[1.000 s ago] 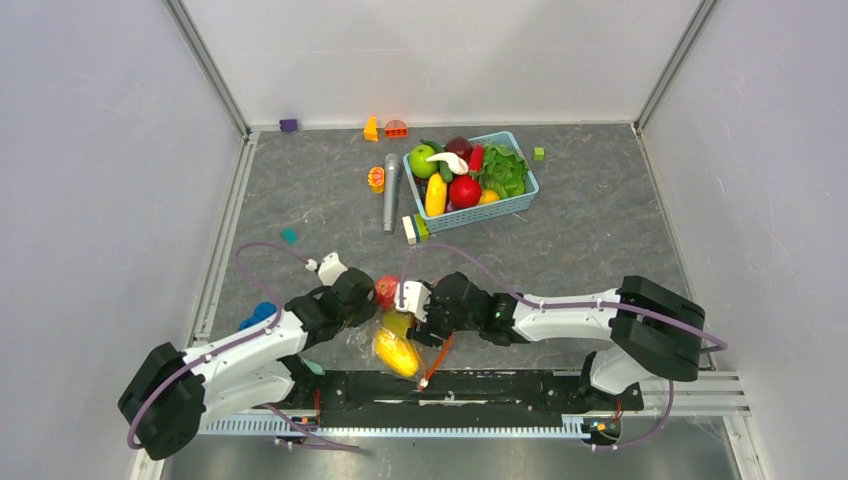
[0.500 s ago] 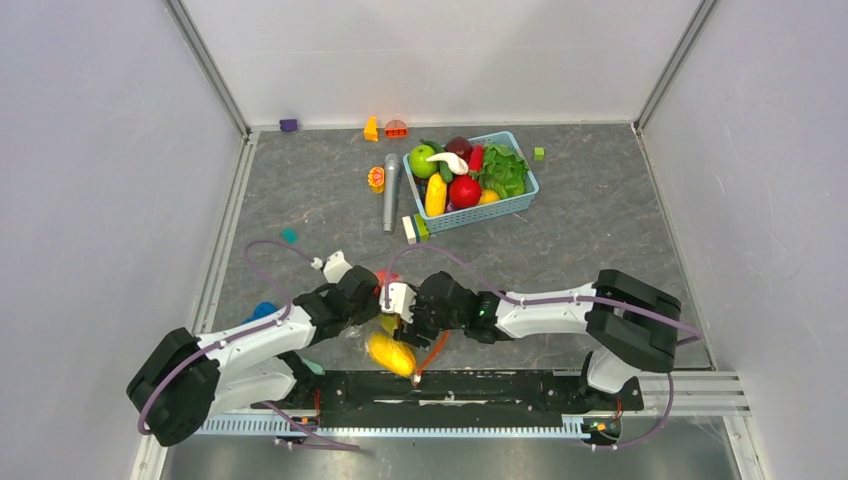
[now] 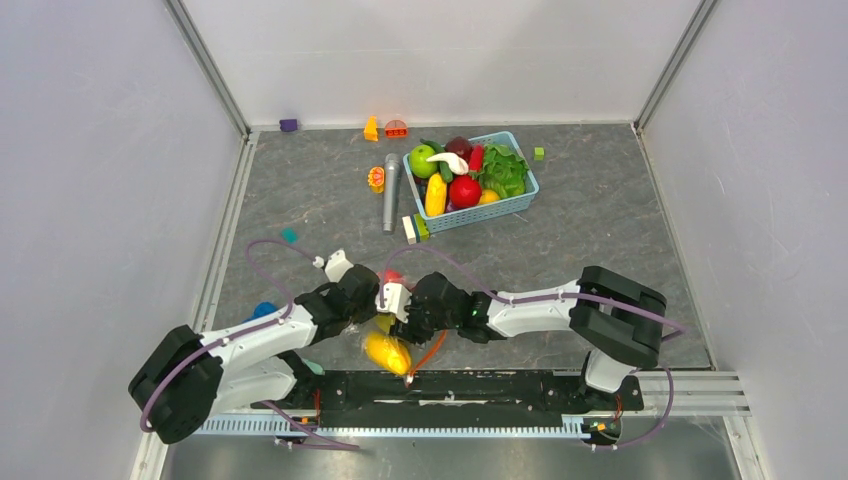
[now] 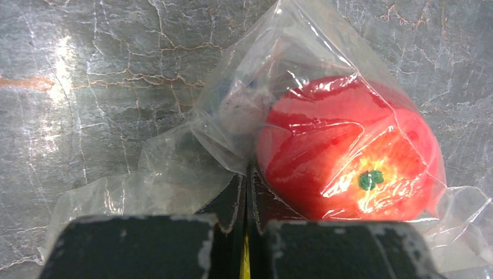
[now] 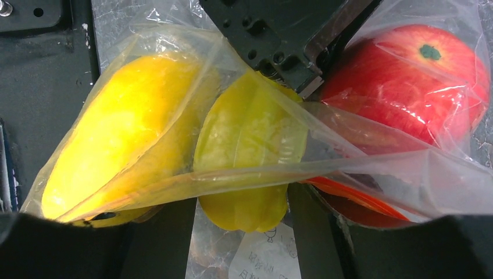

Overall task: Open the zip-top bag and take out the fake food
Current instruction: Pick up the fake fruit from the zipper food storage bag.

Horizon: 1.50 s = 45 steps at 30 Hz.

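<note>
Left fingers (image 4: pixel 246 177) stay clamped on bag (image 4: pixel 232 110). Right fingers (image 5: pixel 241 235) moved in, apart but narrowing around yellow fruit (image 5: pixel 250 139); likely readying pull-open.

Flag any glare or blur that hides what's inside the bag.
Left wrist: white glare streaks on the zip-top bag and a hot spot on the red fruit, both still readable. Right wrist: soft sheen over the yellow piece, contents clear. Top external: the bag is small, washed bright and slightly smeared.

Grey table (image 3: pixel 600 230), blue basket (image 3: pixel 478 213), grey cylinder (image 3: pixel 391 195)
</note>
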{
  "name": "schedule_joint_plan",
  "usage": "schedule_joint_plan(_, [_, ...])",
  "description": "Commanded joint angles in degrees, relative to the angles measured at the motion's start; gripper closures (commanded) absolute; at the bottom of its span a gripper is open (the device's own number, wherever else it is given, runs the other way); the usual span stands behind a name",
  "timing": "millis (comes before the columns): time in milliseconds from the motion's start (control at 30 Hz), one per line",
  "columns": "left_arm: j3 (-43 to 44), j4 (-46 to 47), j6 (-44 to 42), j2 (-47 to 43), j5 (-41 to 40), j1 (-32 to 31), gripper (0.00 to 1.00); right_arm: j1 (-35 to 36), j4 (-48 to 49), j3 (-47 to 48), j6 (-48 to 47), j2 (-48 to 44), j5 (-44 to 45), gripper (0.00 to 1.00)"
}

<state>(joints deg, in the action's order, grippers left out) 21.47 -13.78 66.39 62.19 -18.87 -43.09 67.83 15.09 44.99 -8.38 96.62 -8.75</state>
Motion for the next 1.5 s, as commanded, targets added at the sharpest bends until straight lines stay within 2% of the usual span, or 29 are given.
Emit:
schedule_joint_plan(0, [1.0,1.4,-1.5,0.5,1.9,-0.4,0.98,0.2,-0.3,0.7,1.6,2.1,1.0,0.48])
schedule_joint_plan(100, [1.0,1.3,-1.5,0.4,1.8,-0.4,0.98,0.2,-0.4,0.6,1.8,1.4,1.7,0.54])
schedule_joint_plan(267, [0.8,0.5,-1.3,-0.6,1.1,-0.4,0.98,0.2,-3.1,-0.2,2.2,-1.7,3.8,0.57])
schedule_joint_plan(767, [0.6,-2.8,-0.7,-2.9,-1.4,-0.3,0.98,0.2,-10.8,-12.0,6.4,-22.8,7.7,0.58])
schedule_joint_plan(1033, [0.5,-3.1,-0.7,-3.4,-1.6,-0.3,0.98,-0.6,-14.8,-13.6,12.0,-31.6,6.6,0.57])
schedule_joint_plan(1200, [-0.2,-3.2,-0.3,-4.2,-1.9,-0.3,0.98,-5.5,-16.0,-15.0,15.1,-36.9,2.7,0.59])
schedule_joint_plan(1467, [-1.0,-2.8,0.1,-4.7,-2.0,-0.3,0.98,-20.9,-20.8,-13.3,16.9,-44.4,-2.6,0.61])
